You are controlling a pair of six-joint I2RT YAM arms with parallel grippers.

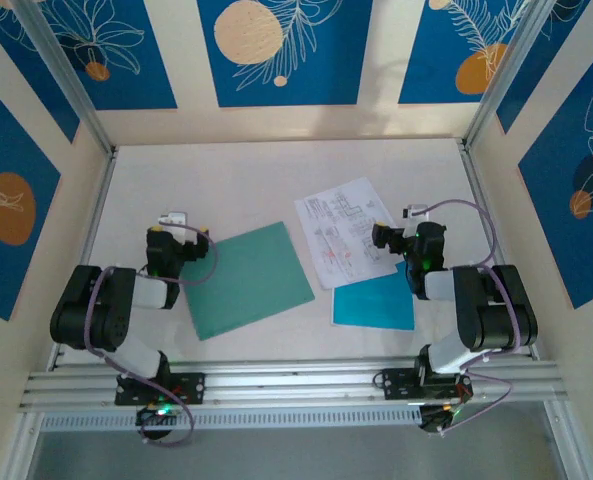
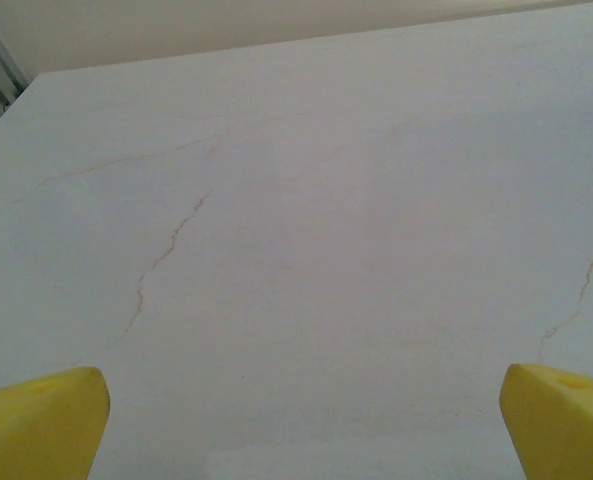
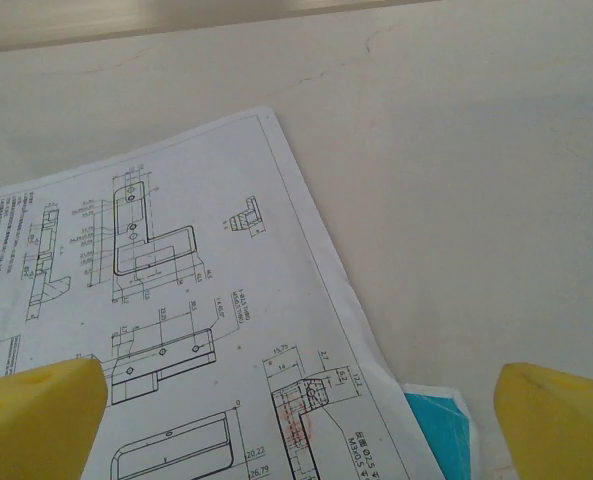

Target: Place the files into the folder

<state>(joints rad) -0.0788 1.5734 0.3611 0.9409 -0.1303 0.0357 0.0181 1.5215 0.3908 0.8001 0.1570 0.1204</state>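
Jaws on both arms are wide and empty, so work is just starting: the right jaws must pinch the files (image 1: 342, 231) for the folder (image 1: 249, 278).

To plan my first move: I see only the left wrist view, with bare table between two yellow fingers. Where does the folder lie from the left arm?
Observer: The folder lies flat on the table, just right of the left gripper.
Operator: And where are the files?
Observer: The white printed sheets lie right of the folder, not touching it, with the right gripper at their right edge.
Operator: Is the blue sheet with them?
Observer: The cyan sheet lies on their near side, meeting their edge.
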